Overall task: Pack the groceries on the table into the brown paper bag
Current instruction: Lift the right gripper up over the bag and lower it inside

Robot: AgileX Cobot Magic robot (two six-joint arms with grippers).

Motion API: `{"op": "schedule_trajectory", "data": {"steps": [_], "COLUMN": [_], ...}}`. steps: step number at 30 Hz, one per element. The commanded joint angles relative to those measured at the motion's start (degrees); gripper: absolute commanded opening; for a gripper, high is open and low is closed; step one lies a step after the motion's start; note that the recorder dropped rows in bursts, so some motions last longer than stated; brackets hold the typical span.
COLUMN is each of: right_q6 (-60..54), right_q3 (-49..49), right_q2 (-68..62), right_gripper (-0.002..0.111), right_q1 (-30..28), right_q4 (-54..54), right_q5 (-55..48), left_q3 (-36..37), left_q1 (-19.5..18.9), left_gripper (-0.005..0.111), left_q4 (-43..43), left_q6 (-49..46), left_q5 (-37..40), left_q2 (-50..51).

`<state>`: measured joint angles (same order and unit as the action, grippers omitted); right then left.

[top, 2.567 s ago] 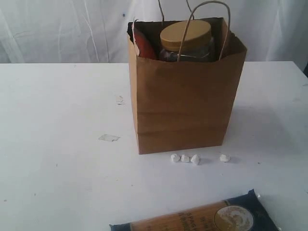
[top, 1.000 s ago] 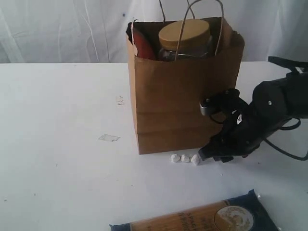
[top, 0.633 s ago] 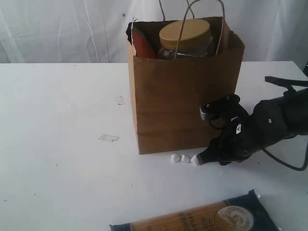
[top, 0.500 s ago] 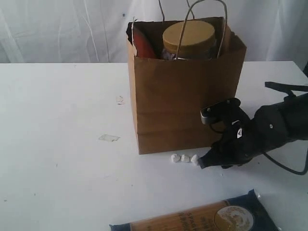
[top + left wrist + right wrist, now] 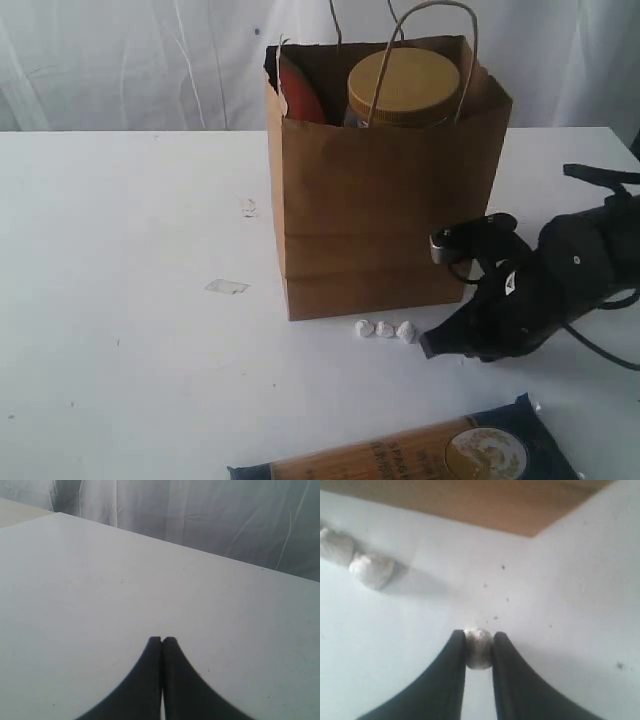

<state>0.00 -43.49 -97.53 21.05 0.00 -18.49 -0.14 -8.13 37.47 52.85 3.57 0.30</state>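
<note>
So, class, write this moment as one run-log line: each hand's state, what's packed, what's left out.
left hand: shut, empty | right hand: shut on pebble | jar: in bag | packet: on table

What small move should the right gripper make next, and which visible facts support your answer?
Probably a short, straight lift. The right gripper has its jaws closed on a white bit low on the table, close in front of the brown paper bag, with three more bits beside it. Raising it first should free it without nudging those or the bag.
</note>
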Motion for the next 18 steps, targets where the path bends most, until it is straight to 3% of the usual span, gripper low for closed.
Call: {"op": "schedule_trajectory", "data": {"steps": [1,10,15,18], "right_q6": [1.94,-10.77,-10.32,-8.03], "right_q3": [0.26,-4.73,-14.83,-23.72], "right_q2": [4.73,38.59,50.12,44.41], "right_gripper": [0.000,0.000,0.000,0.000], "right_q1": [0.08,0.08,0.08,-0.70], "right_q4": [0.80,18.83,20.27,17.13], "right_q5": [-10.53,-32.23,-25.46,-24.82], "left_q3": [0.14,0.14,0.14,0.14], "left_q1": [0.31,0.31,0.31,0.96], "left_gripper": [0.000,0.000,0.000,0.000], "left_q4": [0.26,0.26,0.26,0.26], "left_q6": [-0.14,-0.25,-0.25,-0.25], "left_q5": [-0.56,-0.56,-0.56,-0.56], "left_q2": [-0.27,-0.27,-0.27,-0.27]}}
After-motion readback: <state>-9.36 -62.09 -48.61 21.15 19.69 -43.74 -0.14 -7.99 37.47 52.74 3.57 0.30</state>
